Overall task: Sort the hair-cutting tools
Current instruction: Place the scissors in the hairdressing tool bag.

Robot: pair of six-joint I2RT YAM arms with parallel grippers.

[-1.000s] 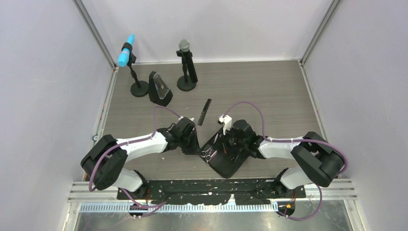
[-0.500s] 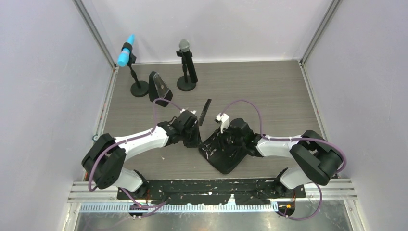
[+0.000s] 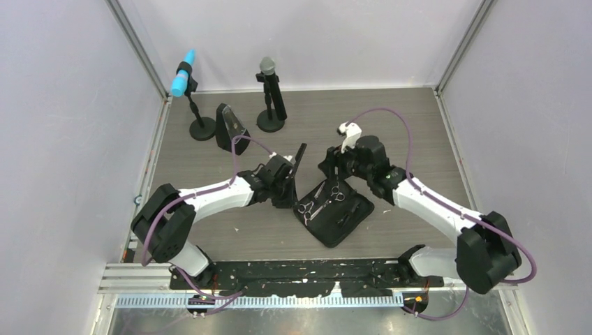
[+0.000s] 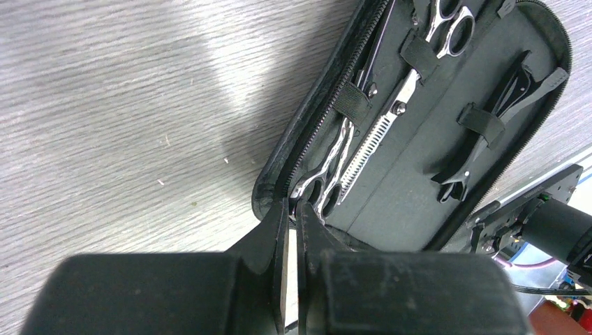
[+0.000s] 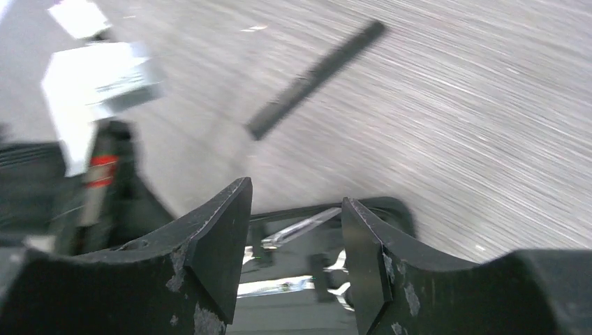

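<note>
At the far left, at the back of the table [image 3: 412, 132], we see a blue mic [image 3: 183, 77] and a grey mic [image 3: 267, 68] on round bases. A black wedge [image 3: 227, 125] stands between them.

Nearer to us, the left claw [image 4: 293, 208] has its fingers together, tips at the left rim of the open pouch [image 4: 408, 209]. They pinch that rim.

The comb [image 3: 300, 157] lies on the table just beyond that claw, outside the pouch, its near end hidden by the arm.

Inside the pouch, two pairs lie head to tail under elastic straps [image 4: 419, 50]. The plain scissors [image 4: 328, 174] are nearest the left rim, with the toothed scissors [image 4: 380, 129] beside them. To their right, the two clips [image 4: 513, 87] sit under another strap.

The right claw [image 5: 297, 195] hangs just beyond the pouch's far end, fingers apart with nothing between them. Its own view is blurred, but through the gap we make out the pouch's end and, farther off, the comb.
</note>
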